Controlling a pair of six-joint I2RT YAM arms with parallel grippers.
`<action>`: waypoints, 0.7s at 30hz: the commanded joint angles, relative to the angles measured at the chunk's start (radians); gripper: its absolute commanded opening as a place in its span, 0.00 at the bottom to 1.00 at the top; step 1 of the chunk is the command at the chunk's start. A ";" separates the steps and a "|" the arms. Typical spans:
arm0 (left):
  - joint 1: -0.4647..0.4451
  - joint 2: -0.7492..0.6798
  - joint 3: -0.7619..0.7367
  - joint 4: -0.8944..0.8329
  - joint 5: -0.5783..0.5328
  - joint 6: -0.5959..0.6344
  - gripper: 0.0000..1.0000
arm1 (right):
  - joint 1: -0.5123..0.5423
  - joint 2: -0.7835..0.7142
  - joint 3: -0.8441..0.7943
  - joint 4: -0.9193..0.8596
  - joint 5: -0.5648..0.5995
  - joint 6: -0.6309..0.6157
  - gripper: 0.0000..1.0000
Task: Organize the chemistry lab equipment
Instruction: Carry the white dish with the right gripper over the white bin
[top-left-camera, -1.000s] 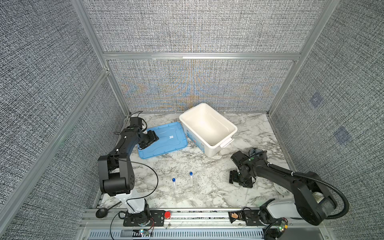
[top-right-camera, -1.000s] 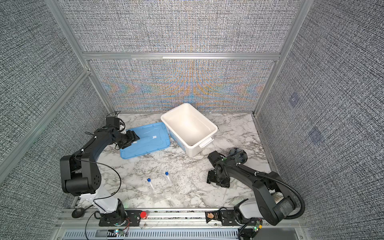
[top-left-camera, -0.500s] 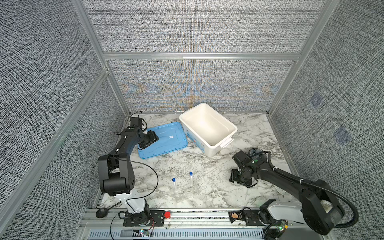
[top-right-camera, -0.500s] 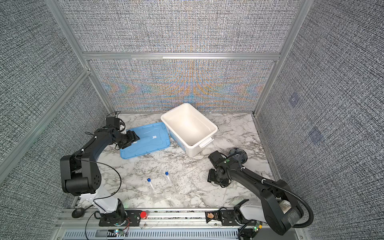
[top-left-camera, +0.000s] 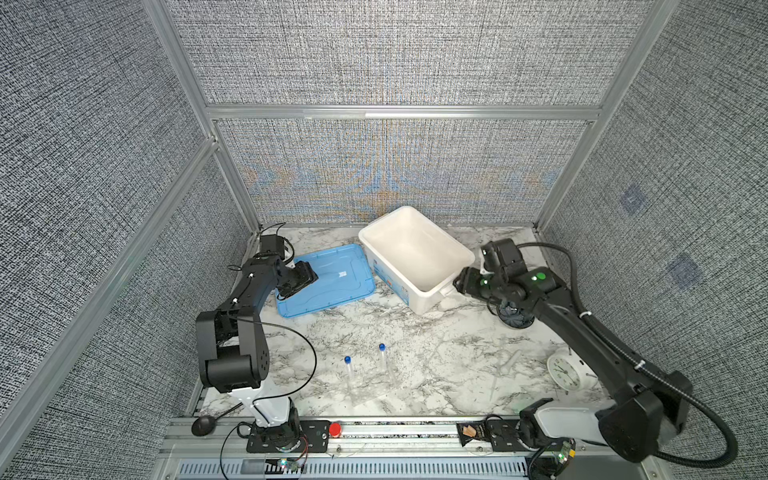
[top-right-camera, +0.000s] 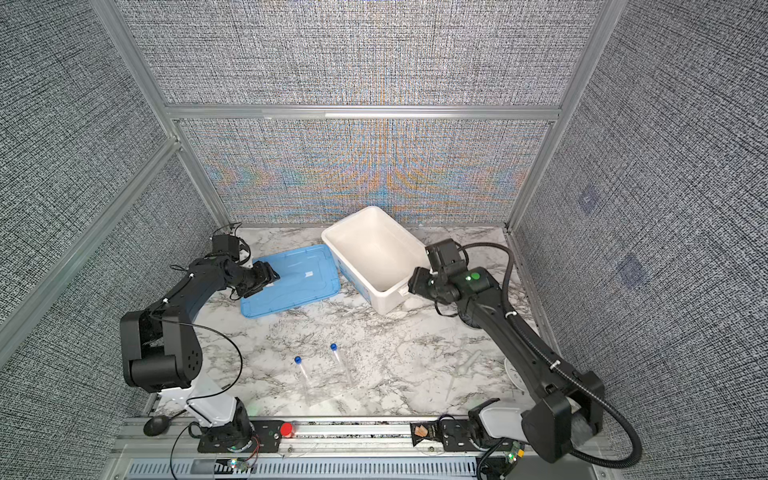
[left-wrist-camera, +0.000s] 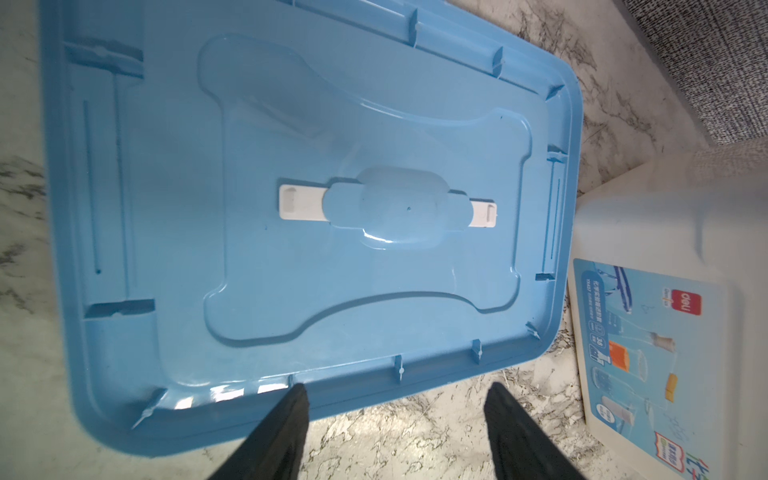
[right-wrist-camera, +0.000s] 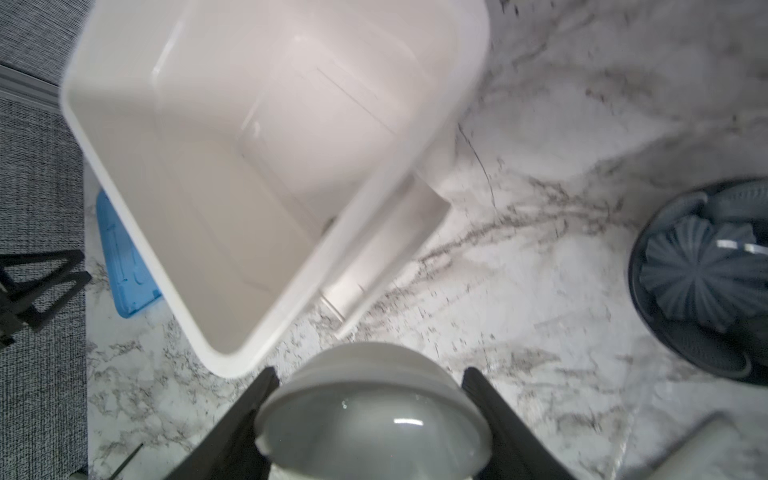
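A small white bowl (right-wrist-camera: 374, 419) is clamped between the fingers of the right gripper (right-wrist-camera: 370, 374), right of centre in both top views, just beside the white bin (top-left-camera: 415, 249); the left gripper (left-wrist-camera: 395, 388) is spread wide and empty at the blue lid (left-wrist-camera: 374, 124). Two capped tubes (top-left-camera: 349, 372) stand at lower centre

The right gripper (right-wrist-camera: 370, 376) has its black jaws pressed against either side of a small white bowl (right-wrist-camera: 374, 419), just beside a corner of the open white bin (right-wrist-camera: 199, 232). A blue lid (right-wrist-camera: 124, 266) peeks out behind the bin, and a dark ribbed round thing (right-wrist-camera: 702, 278) sits on the marbled counter (right-wrist-camera: 540, 208).
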 joint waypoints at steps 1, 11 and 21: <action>0.000 0.004 0.011 0.001 -0.011 0.011 0.69 | -0.008 0.110 0.138 0.016 -0.005 -0.121 0.56; 0.001 -0.018 0.086 -0.106 -0.007 0.034 0.69 | -0.019 0.541 0.562 -0.064 0.014 -0.226 0.55; 0.000 -0.082 0.032 -0.137 0.001 0.027 0.68 | -0.009 0.865 0.905 -0.321 0.083 -0.382 0.55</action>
